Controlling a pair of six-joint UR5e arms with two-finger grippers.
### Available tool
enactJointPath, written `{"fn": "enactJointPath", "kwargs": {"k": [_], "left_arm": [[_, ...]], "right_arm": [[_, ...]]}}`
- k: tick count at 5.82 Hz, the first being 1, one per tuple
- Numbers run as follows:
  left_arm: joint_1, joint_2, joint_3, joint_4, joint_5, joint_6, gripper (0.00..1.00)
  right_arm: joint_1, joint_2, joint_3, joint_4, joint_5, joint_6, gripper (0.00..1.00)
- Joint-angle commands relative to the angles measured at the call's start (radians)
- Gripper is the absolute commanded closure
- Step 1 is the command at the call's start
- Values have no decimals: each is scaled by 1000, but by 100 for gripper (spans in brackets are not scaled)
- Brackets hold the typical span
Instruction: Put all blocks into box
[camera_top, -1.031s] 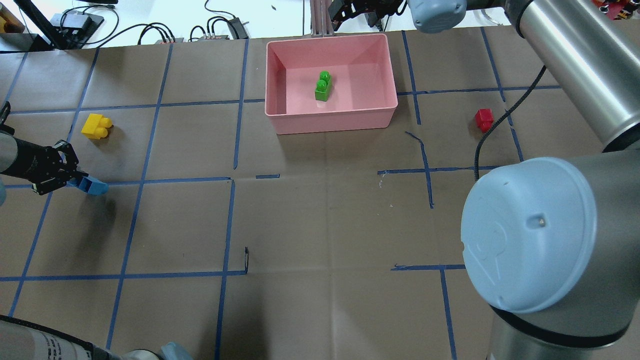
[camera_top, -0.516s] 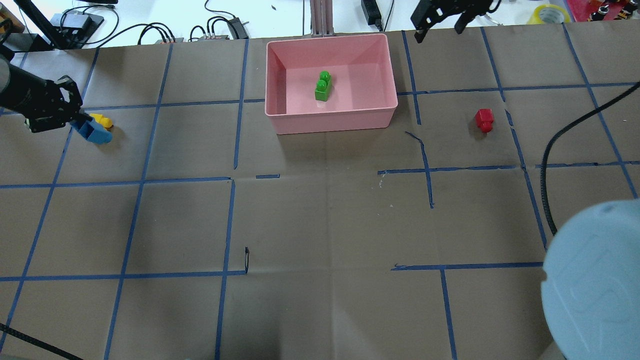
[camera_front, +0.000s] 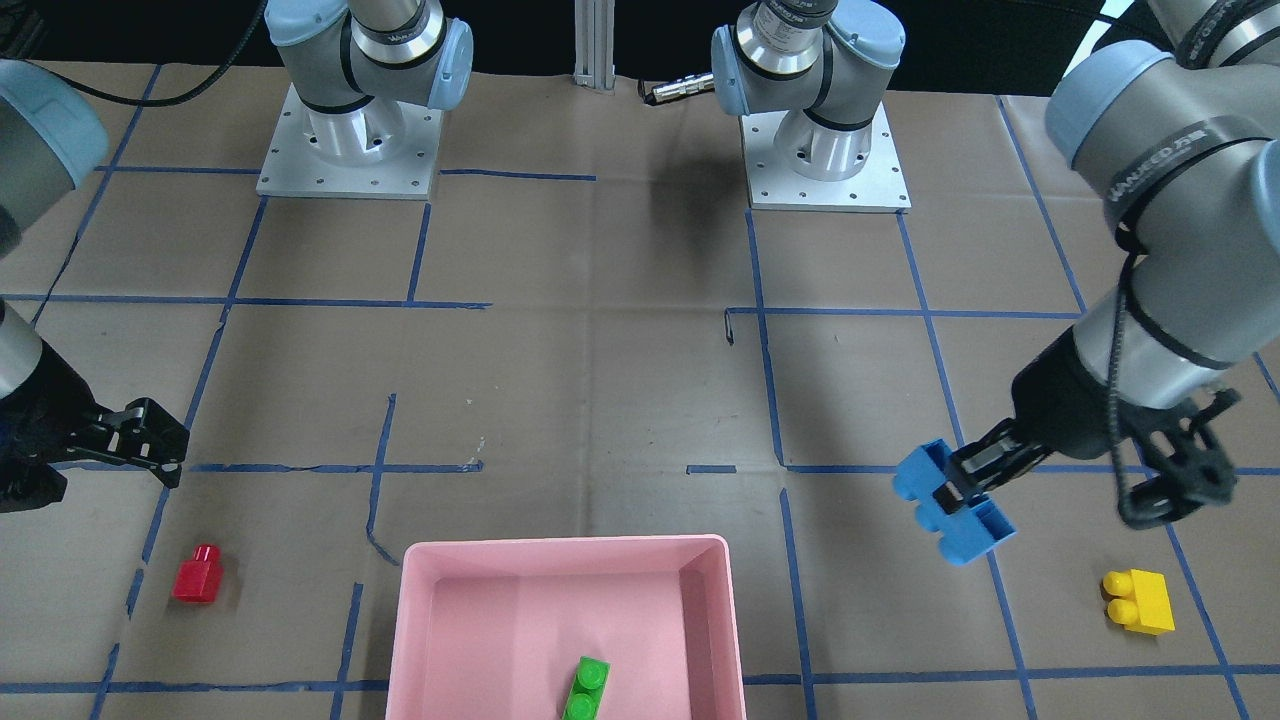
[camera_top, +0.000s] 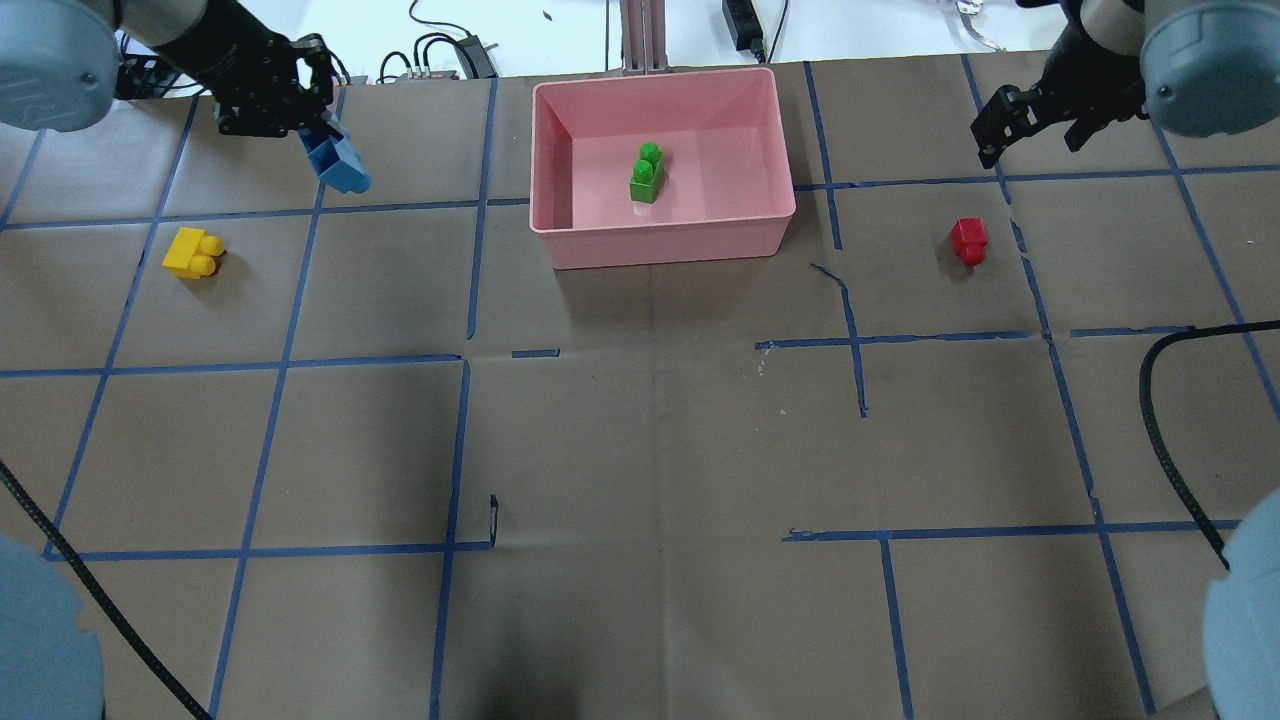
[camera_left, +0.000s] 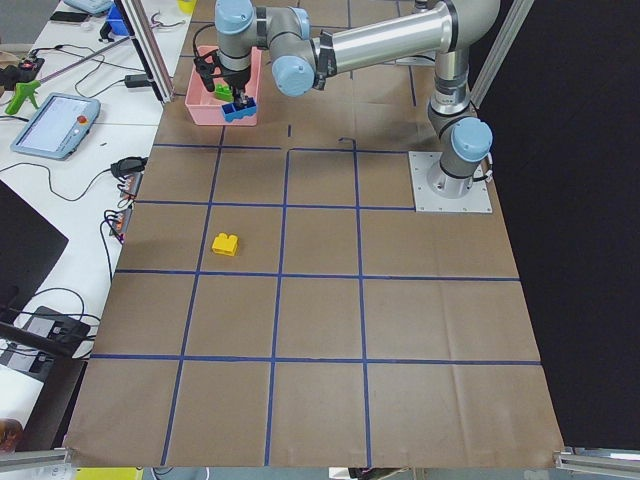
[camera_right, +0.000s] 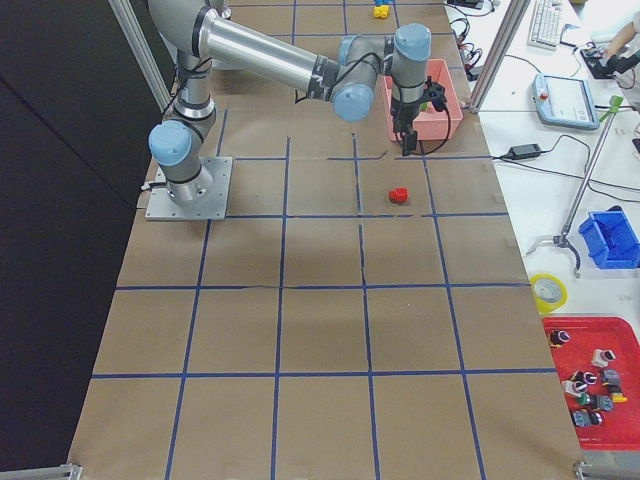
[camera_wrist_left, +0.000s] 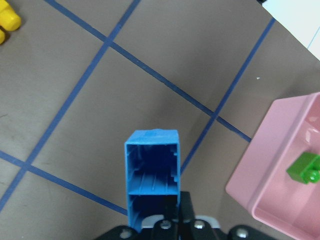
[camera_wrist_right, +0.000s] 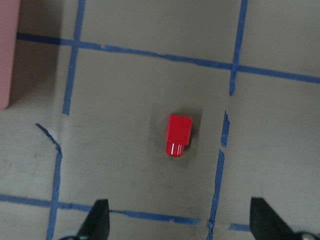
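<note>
L gripper (camera_front: 962, 484) clamped on end of blue three-stud brick (camera_front: 948, 512), pink box (camera_front: 560, 543) beyond jaws: may slip, land outside. R gripper (camera_wrist_right: 181, 221) jaws apart, red brick (camera_wrist_right: 178, 134) ahead.

Glossy pink plastic box (camera_top: 665, 245), matt brown paper table (camera_top: 640, 450)

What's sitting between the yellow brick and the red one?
The pink box, with the green block inside it; the overhead view shows this best.
</note>
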Motion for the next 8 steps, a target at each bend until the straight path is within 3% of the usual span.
{"fn": "enactJointPath", "kwargs": {"k": [1,3,5,6,7,8], "left_arm": [[-157,-105,121,-5,60,66,100],[-242,-232,227,14,60,68,100],[-293,-341,271,128,62,54,100],[-296,-344,275,136,63,56,91],[-296,-357,256,356,59,51,20],[-296,-375,250,452,62,51,2]], "right_arm": [[-18,56,110,-190,-9,82,1],[-18,141,102,-262,0,89,1],[-16,208,92,-288,7,144,1],[-16,228,93,-323,6,132,1],[-15,245,93,-350,6,132,1],[-10,253,95,-354,6,135,1]]}}
